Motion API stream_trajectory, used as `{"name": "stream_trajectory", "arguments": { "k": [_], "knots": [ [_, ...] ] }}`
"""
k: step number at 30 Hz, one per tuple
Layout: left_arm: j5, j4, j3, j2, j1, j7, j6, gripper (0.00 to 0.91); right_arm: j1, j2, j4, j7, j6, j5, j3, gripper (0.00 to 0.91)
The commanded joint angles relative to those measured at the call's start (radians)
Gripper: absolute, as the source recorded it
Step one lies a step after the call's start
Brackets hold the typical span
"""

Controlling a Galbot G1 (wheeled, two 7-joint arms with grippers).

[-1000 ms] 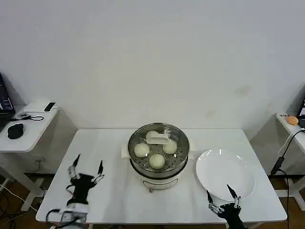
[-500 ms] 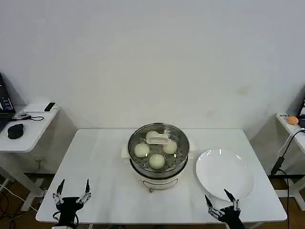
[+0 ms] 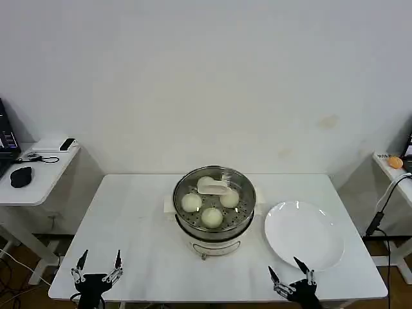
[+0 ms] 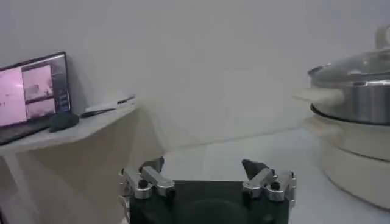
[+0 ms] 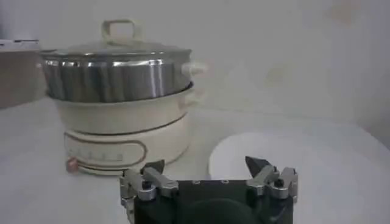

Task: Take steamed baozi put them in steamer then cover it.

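Observation:
The steamer (image 3: 182, 222) stands mid-table on its white pot base, with the cover (image 3: 244, 187) resting on it. Through the glass I see steamed baozi (image 3: 212, 217) inside, around the cover's cream handle (image 3: 212, 187). My left gripper (image 3: 100, 258) hangs open and holds nothing at the table's front left edge. My right gripper (image 3: 284, 266) is open and holds nothing at the front right, just before the plate. In the left wrist view the gripper (image 4: 204, 170) faces left of the steamer (image 4: 359, 106). In the right wrist view the gripper (image 5: 207, 167) faces the steamer (image 5: 116, 76) and cover (image 5: 116, 50).
A flat white plate (image 3: 304, 234) (image 5: 274, 158) lies right of the steamer. A side table (image 3: 45, 170) with a mouse and a laptop stands at the left. Another small table (image 3: 394, 168) with a cable is at the right.
Both grippers have drawn back toward the table's front edge, the left one the most. The steamer, cover and plate have not moved.

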Motion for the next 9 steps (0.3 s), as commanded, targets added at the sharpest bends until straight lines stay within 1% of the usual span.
{"name": "stream_trajectory", "arguments": {
  "k": [1, 9],
  "knots": [
    [-0.008, 0.005, 0.003, -0.007, 0.004, 0.017, 0.036, 0.907, 0.000, -0.027, 0.011, -0.004, -0.012, 0.039, -0.032, 0.907],
    [-0.010, -0.010, 0.022, -0.011, 0.001, 0.018, 0.039, 0.907, -0.012, -0.023, 0.010, 0.000, -0.007, 0.022, -0.040, 0.907]
  ]
}}
